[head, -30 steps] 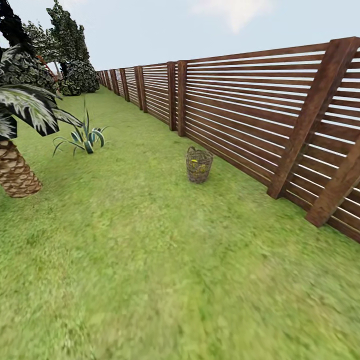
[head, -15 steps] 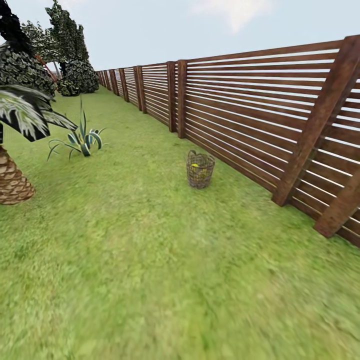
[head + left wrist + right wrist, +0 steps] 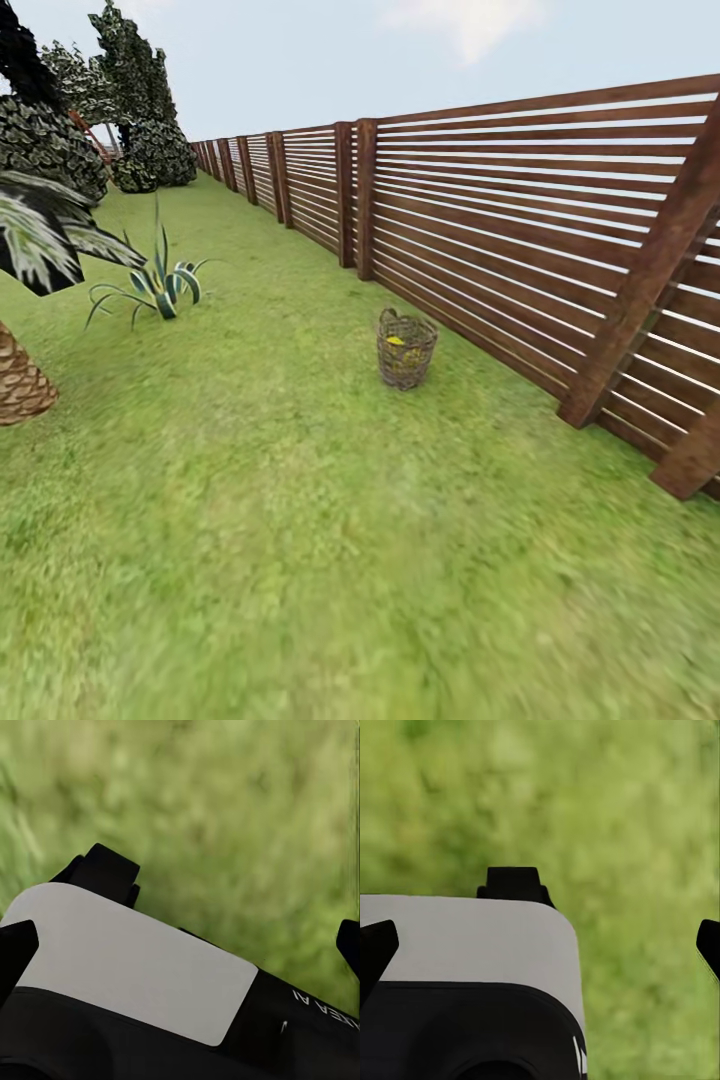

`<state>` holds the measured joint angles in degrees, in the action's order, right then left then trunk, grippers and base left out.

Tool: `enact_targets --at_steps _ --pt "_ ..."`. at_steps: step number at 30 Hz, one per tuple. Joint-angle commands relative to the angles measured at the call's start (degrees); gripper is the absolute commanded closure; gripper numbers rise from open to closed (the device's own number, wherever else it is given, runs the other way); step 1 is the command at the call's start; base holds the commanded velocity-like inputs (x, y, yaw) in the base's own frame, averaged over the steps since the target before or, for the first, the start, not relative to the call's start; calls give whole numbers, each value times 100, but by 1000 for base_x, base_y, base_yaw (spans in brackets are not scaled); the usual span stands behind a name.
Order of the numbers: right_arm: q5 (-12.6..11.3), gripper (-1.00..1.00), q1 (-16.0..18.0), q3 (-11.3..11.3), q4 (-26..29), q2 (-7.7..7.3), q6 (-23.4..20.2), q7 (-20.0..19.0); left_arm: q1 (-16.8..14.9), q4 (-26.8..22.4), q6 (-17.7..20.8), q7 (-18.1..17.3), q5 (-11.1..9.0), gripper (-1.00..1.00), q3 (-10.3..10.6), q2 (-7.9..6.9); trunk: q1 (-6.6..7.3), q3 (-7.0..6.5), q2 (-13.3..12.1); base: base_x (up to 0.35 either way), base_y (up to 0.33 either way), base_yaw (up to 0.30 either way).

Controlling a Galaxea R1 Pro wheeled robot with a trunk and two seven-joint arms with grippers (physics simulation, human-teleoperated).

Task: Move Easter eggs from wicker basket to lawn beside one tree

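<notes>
I am driving across the lawn (image 3: 300,520) toward the wicker basket (image 3: 405,350), which stands upright on the grass ahead and a little to my right, near the foot of the slatted wooden fence (image 3: 520,230). That is the relation that matters: the basket lies forward of both arms and well apart from them, slightly on the right arm's side, so I judge the right arm the likelier one to reach in once I am close. Yellow shows through the weave and at the mouth, which I take for the Easter eggs (image 3: 396,342), but I cannot count them from here. On my left a scaly palm trunk (image 3: 18,380) is cut off by the frame edge, with a spiky plant (image 3: 160,285) beyond it. Both wrist views look down at blurred grass past the robot's own white-and-black body. In each, dark fingertips sit at opposite edges, so both sets of jaws look spread wide and hold nothing.
</notes>
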<state>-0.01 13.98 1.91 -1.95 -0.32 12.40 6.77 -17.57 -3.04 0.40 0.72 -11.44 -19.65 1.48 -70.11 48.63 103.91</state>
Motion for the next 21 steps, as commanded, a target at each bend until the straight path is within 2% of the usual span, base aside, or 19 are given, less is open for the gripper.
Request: enact_targets --at_steps 1,8,17,21 --pt "1 -100 8 20 -21 -1 34 17 -1 -4 6 6 -60 -100 10 2 -3 4 2 337 77 0" --pt "1 -100 10 20 -19 -2 34 17 -1 -4 4 7 -60 -100 8 2 -3 4 2 337 103 -91" --pt "1 -100 8 20 -18 -3 34 12 -1 -4 4 7 -60 -100 9 2 -3 4 2 335 121 -266" --pt "1 -100 10 20 -20 -10 34 11 -1 -4 -3 8 -60 -100 6 2 -3 4 2 143 28 -279"
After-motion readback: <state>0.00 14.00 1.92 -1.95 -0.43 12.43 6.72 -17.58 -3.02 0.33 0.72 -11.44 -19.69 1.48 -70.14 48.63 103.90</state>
